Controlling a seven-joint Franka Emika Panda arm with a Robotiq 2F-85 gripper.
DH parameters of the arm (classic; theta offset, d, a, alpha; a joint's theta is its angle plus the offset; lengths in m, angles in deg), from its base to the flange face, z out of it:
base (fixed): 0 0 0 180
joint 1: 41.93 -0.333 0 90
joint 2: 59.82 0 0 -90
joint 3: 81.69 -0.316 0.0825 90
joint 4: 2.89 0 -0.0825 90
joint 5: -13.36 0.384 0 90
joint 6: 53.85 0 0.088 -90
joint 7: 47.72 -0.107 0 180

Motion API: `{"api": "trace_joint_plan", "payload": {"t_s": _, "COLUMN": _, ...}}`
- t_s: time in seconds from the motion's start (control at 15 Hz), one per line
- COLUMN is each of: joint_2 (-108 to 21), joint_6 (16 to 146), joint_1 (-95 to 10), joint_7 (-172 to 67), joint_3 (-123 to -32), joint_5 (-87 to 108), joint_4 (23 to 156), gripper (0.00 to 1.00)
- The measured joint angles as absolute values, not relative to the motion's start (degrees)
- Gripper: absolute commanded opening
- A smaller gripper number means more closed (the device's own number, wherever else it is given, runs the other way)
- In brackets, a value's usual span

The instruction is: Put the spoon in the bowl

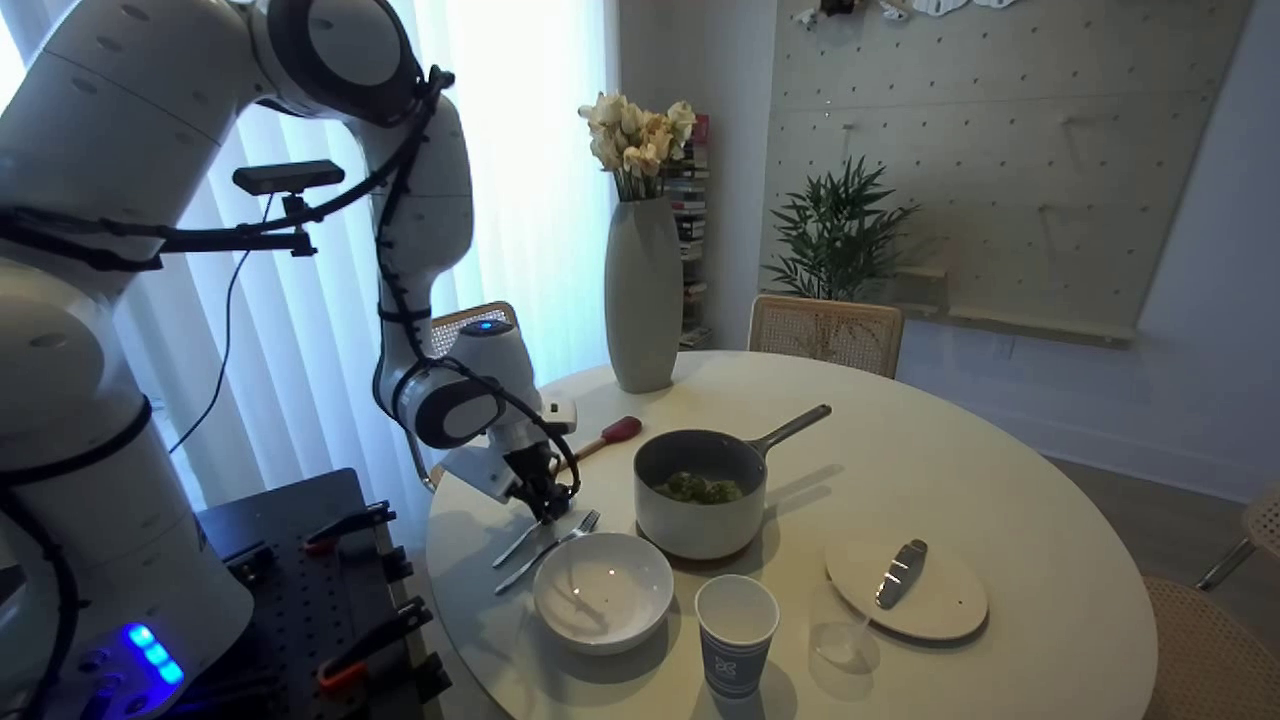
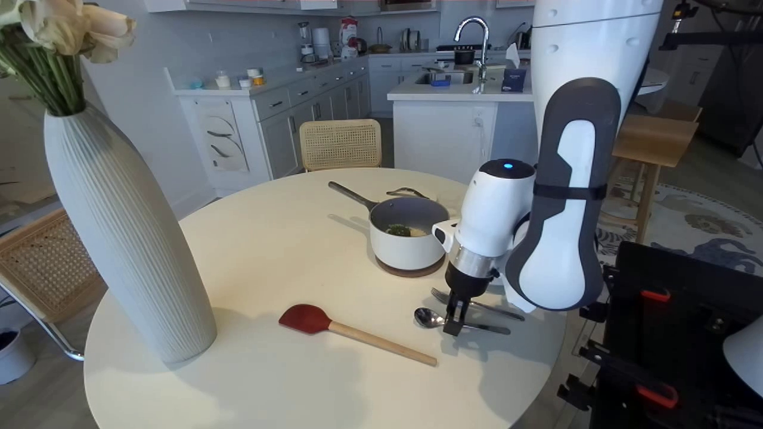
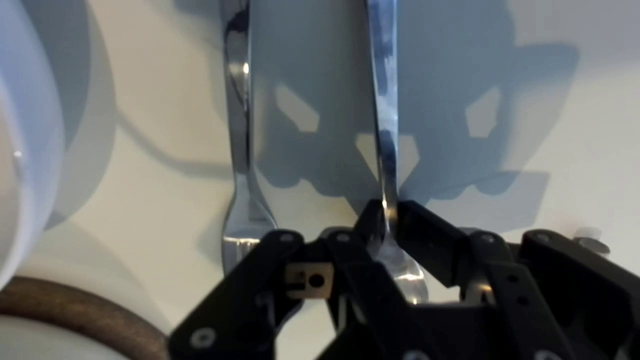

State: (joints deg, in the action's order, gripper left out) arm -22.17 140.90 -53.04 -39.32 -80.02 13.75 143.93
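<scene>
Pale vertical blinds (image 1: 540, 200) glow at the left of an exterior view, and a tall ribbed white vase (image 1: 643, 290) stands on the far side of the round cream-coloured table (image 1: 930, 470); our business is at the table's near left. There the black two-fingered gripper (image 3: 391, 215) points down, closing on the neck of the slim, shiny silver metal spoon (image 3: 386, 100), as the wrist view shows it — one finger to each side, with a small gap still left to close; whether the spoon is clear of the table or resting on it we cannot tell.

From the gripper, the round, shallow, plain white bowl (image 1: 603, 592) lies to the near right; the silver metal fork (image 1: 546, 553) lies between, roughly alongside the spoon and apart from it. The spoon's handle runs off to the near left, with its oval head beyond the fingers; so the bowl sits off the spoon's flank, not off either tip — and the coming move turns on that. We judge that it calls for a lift first, then a carry crosswise to the spoon's long axis, over the fork and the bowl's rim; carried too low, we think, the spoon could drag the fork along or knock the bowl.
</scene>
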Motion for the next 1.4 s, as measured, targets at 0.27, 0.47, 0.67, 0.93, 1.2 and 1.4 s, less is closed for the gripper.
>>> {"api": "trace_joint_plan", "payload": {"t_s": 0.27, "joint_2": -22.2, "joint_6": 141.2, "joint_1": -53.2, "joint_7": -39.3, "joint_3": -80.0, "joint_5": 13.9, "joint_4": 143.9, "gripper": 0.04}}
{"api": "trace_joint_plan", "payload": {"t_s": 0.47, "joint_2": -22.4, "joint_6": 141.1, "joint_1": -53.0, "joint_7": -40.1, "joint_3": -80.0, "joint_5": 13.9, "joint_4": 143.7, "gripper": 0.04}}
{"api": "trace_joint_plan", "payload": {"t_s": 0.67, "joint_2": -23.9, "joint_6": 140.2, "joint_1": -51.7, "joint_7": -41.2, "joint_3": -80.5, "joint_5": 13.8, "joint_4": 143.5, "gripper": 0.04}}
{"api": "trace_joint_plan", "payload": {"t_s": 0.93, "joint_2": -28.2, "joint_6": 136.7, "joint_1": -46.8, "joint_7": -41.4, "joint_3": -83.0, "joint_5": 13.7, "joint_4": 143.4, "gripper": 0.04}}
{"api": "trace_joint_plan", "payload": {"t_s": 1.2, "joint_2": -31.9, "joint_6": 132.3, "joint_1": -41.5, "joint_7": -41.4, "joint_3": -86.4, "joint_5": 13.7, "joint_4": 143.2, "gripper": 0.41}}
{"api": "trace_joint_plan", "payload": {"t_s": 1.4, "joint_2": -32.5, "joint_6": 128.9, "joint_1": -39.1, "joint_7": -41.4, "joint_3": -88.3, "joint_5": 13.7, "joint_4": 143.1, "gripper": 0.58}}
